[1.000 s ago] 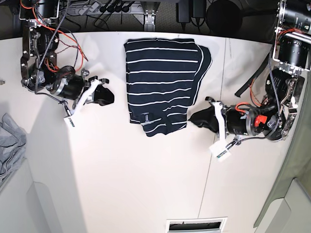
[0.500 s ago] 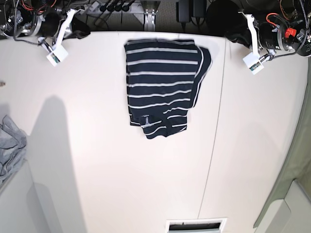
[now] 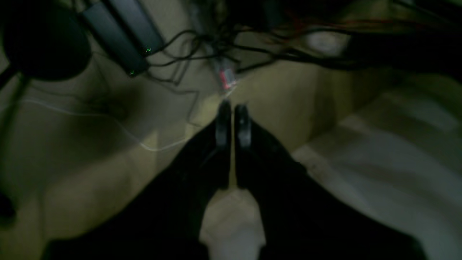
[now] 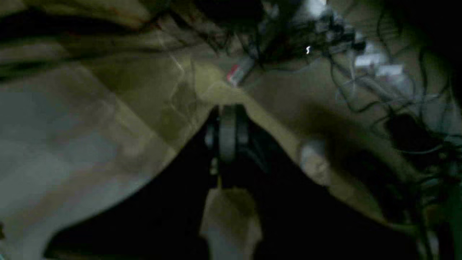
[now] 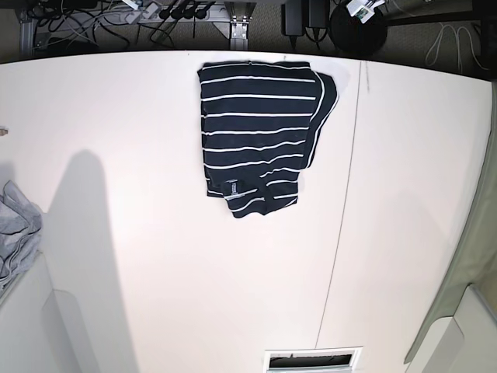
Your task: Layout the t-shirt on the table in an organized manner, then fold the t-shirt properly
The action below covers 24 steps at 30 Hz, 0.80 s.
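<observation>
The t-shirt (image 5: 260, 136), dark with thin white stripes, lies folded into a compact rectangle at the back centre of the white table (image 5: 155, 256). One rounded fold sticks out on its right side. Only the tips of both arms show at the top edge of the base view. In the left wrist view my left gripper (image 3: 233, 121) is shut with nothing between its dark fingers, aimed at the floor and cables beyond the table. In the right wrist view my right gripper (image 4: 227, 130) is also shut and empty, over a blurred floor with cables. The t-shirt is in neither wrist view.
A crumpled light-grey cloth (image 5: 15, 225) lies at the table's left edge. A thin dark seam (image 5: 342, 217) runs front to back, right of the shirt. A slotted opening (image 5: 314, 360) sits at the front edge. Cables and a power strip (image 5: 175, 12) lie behind the table.
Both arms have pulled back from beside the shirt to the table's rear edge and then almost out of the base view. The shirt has not moved.
</observation>
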Each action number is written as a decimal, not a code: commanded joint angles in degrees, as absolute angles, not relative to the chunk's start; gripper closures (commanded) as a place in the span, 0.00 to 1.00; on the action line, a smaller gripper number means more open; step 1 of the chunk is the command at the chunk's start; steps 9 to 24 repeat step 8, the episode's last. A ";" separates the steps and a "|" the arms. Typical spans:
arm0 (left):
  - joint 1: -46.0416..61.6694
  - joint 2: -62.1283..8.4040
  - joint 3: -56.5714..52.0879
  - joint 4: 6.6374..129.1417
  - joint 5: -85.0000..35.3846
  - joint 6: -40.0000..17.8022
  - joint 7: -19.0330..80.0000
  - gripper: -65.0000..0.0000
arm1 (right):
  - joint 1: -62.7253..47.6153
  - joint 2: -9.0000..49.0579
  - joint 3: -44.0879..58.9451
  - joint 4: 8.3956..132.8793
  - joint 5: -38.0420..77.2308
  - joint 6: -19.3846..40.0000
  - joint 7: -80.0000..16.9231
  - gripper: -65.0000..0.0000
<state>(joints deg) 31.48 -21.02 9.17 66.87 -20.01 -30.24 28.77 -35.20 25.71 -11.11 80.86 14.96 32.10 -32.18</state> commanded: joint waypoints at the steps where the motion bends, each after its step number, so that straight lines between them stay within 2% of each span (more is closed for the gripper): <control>1: 29.41 -21.58 11.29 63.83 -20.69 -29.15 28.27 0.96 | -33.78 25.87 -12.05 77.76 15.35 32.14 -31.31 1.00; 3: 24.71 -21.56 16.36 56.38 -20.71 -27.40 27.07 0.96 | -29.89 24.53 -13.93 69.93 15.38 32.16 -30.37 1.00; 8: 16.78 -19.86 24.91 43.70 -20.71 -27.44 20.34 0.96 | -21.50 20.49 -14.74 55.94 15.42 32.27 -29.43 1.00; 24: 16.78 -19.86 24.91 43.70 -20.71 -27.44 20.34 0.96 | -21.50 20.49 -14.74 55.94 15.42 32.27 -29.43 1.00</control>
